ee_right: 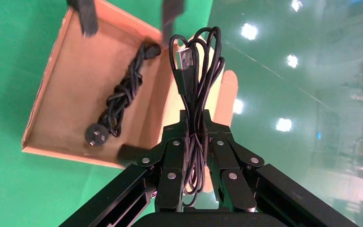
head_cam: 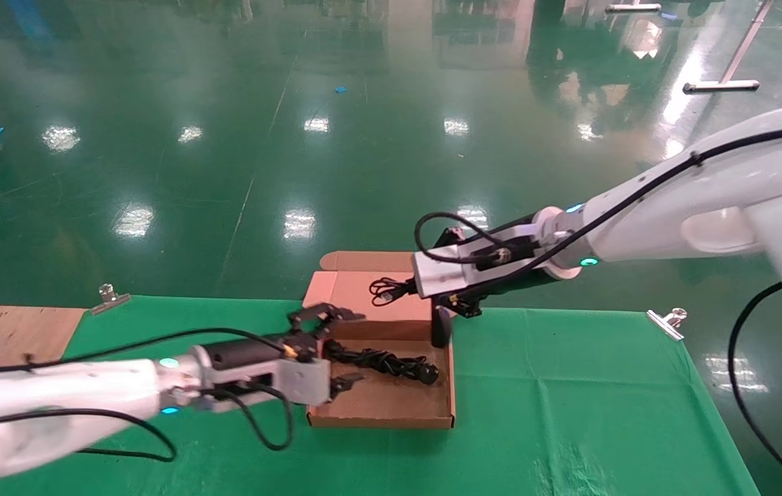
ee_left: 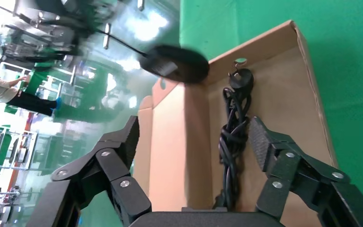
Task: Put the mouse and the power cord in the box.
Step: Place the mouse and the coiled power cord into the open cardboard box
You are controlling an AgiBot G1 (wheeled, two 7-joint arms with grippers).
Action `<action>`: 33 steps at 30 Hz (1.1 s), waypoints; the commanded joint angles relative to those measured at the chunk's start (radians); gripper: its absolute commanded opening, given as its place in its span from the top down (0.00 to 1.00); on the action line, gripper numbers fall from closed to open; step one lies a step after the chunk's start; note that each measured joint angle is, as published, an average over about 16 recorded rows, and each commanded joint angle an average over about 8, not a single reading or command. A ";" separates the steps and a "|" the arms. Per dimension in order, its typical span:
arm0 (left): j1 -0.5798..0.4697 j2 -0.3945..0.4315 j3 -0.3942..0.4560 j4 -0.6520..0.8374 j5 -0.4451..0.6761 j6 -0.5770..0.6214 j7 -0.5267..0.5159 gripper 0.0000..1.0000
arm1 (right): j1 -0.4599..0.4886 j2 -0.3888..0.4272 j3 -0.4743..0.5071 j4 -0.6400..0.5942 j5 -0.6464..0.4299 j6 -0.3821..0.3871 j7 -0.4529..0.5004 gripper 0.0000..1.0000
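Observation:
The tan box (head_cam: 391, 403) lies open on the green cloth with its lid (head_cam: 363, 303) folded back. Along the tray lies the twisted power cord (head_cam: 380, 362) (ee_left: 234, 137) (ee_right: 120, 97), its round plug (head_cam: 427, 374) toward the right wall. My left gripper (head_cam: 353, 348) (ee_left: 194, 135) is open at the tray's left edge, one finger on each side of the cord and neither touching it. My right gripper (head_cam: 410, 284) (ee_right: 196, 116) hovers over the box's back right corner, shut on the mouse's looped thin cable (ee_right: 194, 61). The black mouse (head_cam: 440, 327) (ee_left: 182, 64) (ee_right: 131, 152) dangles below it, at the tray's back right.
Metal clips (head_cam: 111, 297) (head_cam: 666, 320) pin the green cloth (head_cam: 570, 413) at the table's far edge. A bare wooden board (head_cam: 5, 334) shows at the left. Beyond the edge is glossy green floor with a metal stand (head_cam: 721, 86) far right.

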 commanded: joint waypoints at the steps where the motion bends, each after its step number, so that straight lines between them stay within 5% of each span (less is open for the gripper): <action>1: -0.008 -0.029 -0.007 0.005 -0.012 0.049 -0.001 0.00 | -0.009 -0.003 -0.007 0.029 0.003 0.014 0.019 1.00; 13: -0.033 -0.157 -0.051 0.051 -0.084 0.216 -0.084 0.00 | -0.144 -0.008 -0.130 0.214 0.033 0.291 0.118 1.00; 33: -0.011 -0.166 -0.080 0.155 -0.126 0.234 -0.088 0.00 | -0.262 -0.008 -0.372 0.311 0.095 0.439 0.252 1.00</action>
